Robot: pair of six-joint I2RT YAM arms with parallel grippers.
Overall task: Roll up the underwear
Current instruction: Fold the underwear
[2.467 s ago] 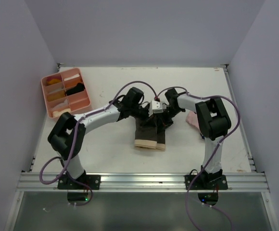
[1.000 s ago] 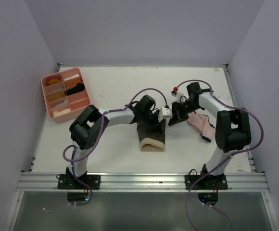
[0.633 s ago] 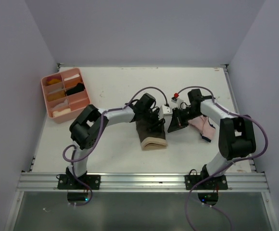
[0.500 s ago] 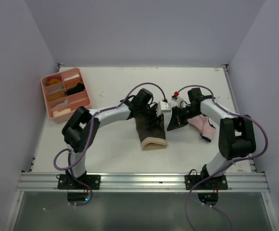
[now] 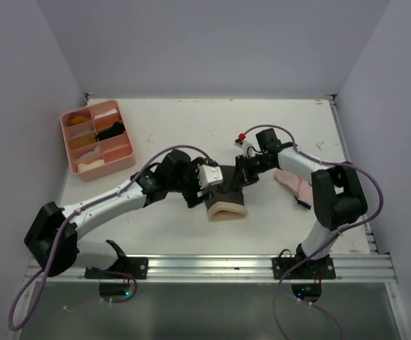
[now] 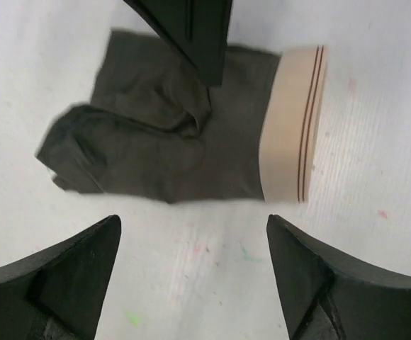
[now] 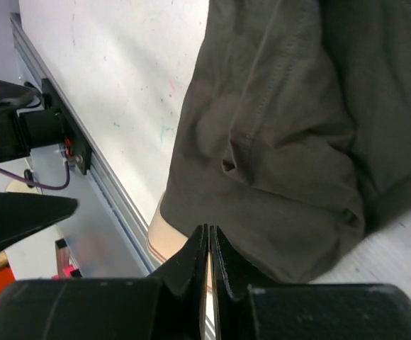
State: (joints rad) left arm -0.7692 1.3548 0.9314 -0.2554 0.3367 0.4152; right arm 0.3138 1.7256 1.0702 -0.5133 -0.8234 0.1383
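Just ahead of the left gripper (image 6: 191, 225), spread wide and empty, the dark underwear (image 6: 191, 152) lies folded flat on the table (image 5: 170, 134), not yet rolled. Right gripper (image 7: 207, 234), pinched shut, points at its crease. Beyond, the pink underwear (image 5: 290, 180) looks unrolled too.

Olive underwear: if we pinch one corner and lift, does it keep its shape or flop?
Likely flops: the olive underwear lies wrinkled and bunched at its leg end, so the thin cloth should drape and unfold. Its pale waistband looks thicker and lies straight, so that end probably holds shape better. Pushed across the table, it would probably crumple rather than slide whole.
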